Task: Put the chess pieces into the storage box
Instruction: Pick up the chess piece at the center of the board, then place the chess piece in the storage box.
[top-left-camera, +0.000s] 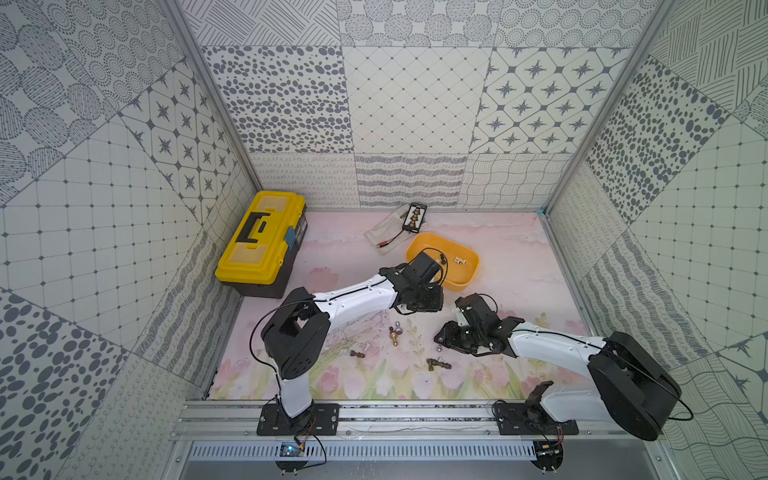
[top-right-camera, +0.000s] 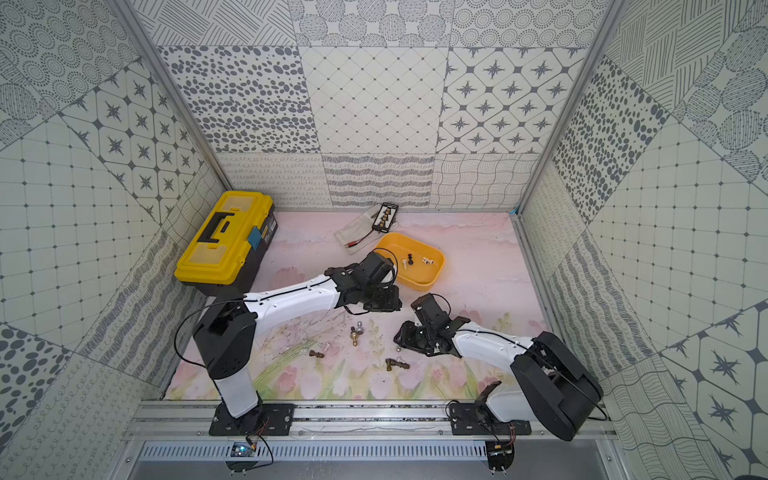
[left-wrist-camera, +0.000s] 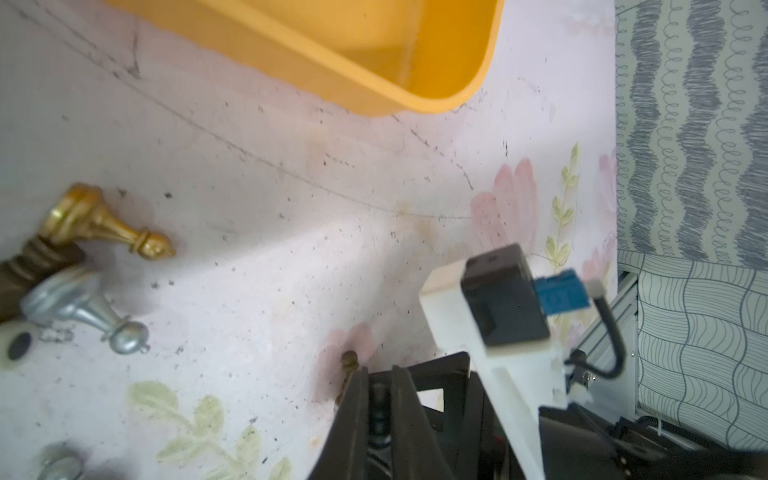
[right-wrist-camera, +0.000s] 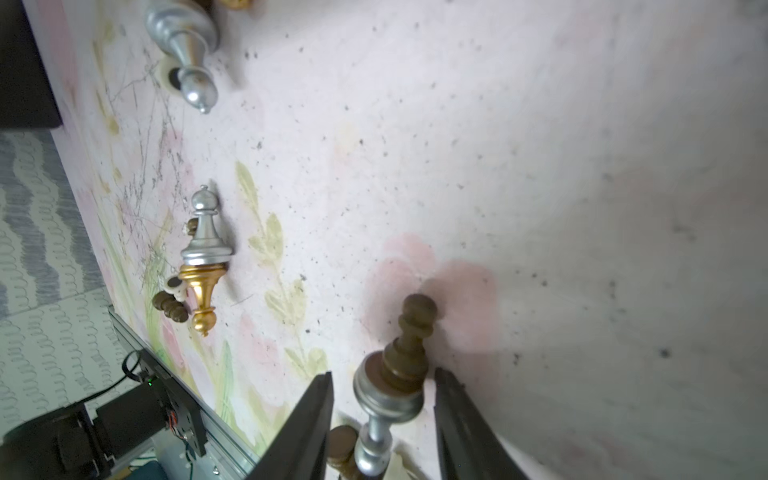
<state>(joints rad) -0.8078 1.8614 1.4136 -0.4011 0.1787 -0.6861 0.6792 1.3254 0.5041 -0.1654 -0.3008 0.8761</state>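
**Cam layout**
Both top views: high over the front rail (top-left-camera: 395, 415), tilted down and forward, whole cell, near-identical. Wrist cams: close above the mat (left-wrist-camera: 291, 249), shallow angle. Left wrist catches the box (left-wrist-camera: 374, 62) corner upper centre. Both wrist views seem to share one silver piece (left-wrist-camera: 79, 305).

both top views bright & even, soft diffuse light from above, no glare. patterned walls (top-left-camera: 104, 232) bow outward toward the frame edges, wide-angle distortion; fine detail a bit soft overall. only faint, soft shadows on the floral mat (top-left-camera: 519, 266). left wrist view: gold piece (left-wrist-camera: 104, 224) & silver piece (left-wrist-camera: 83, 307) smeared w/ blur, storage box (left-wrist-camera: 374, 83) rim soft. right wrist view: brown piece (right-wrist-camera: 409, 345) throws a soft-edged shadow, parts of the mat hazy, out of focus.
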